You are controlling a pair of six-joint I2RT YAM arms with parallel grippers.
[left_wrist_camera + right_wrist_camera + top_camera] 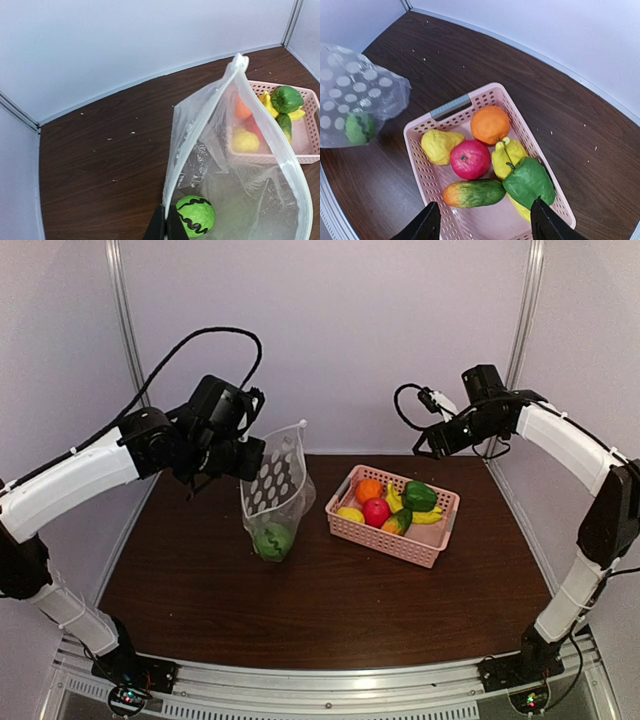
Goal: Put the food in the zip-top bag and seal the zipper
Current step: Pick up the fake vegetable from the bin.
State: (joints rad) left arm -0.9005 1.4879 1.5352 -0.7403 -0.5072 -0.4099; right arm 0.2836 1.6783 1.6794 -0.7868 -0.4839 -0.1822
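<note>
**Left end effector (166, 226) pinched on the zip-top bag (235, 165); right end effector (485, 223) spread above the pink basket (415, 145).**

In the top view the bag stood upright at 9 o'clock of the basket, a narrow gap between them. Bare bench (330, 610) stretched toward 6 o'clock, and the back wall (330, 340) closed off 12 o'clock. The left fingers were pressed together on the bag's rim, and the zipper (192, 125) gaped open up to the top corner. One green ball (195, 216) lay at the bag's bottom. The right fingers were apart, gripping nothing. The basket held an orange (490, 125), red apple (470, 159), yellow lemon (439, 146), bananas (507, 157), green pepper (529, 181) and a green-and-orange vegetable (474, 193).
</note>
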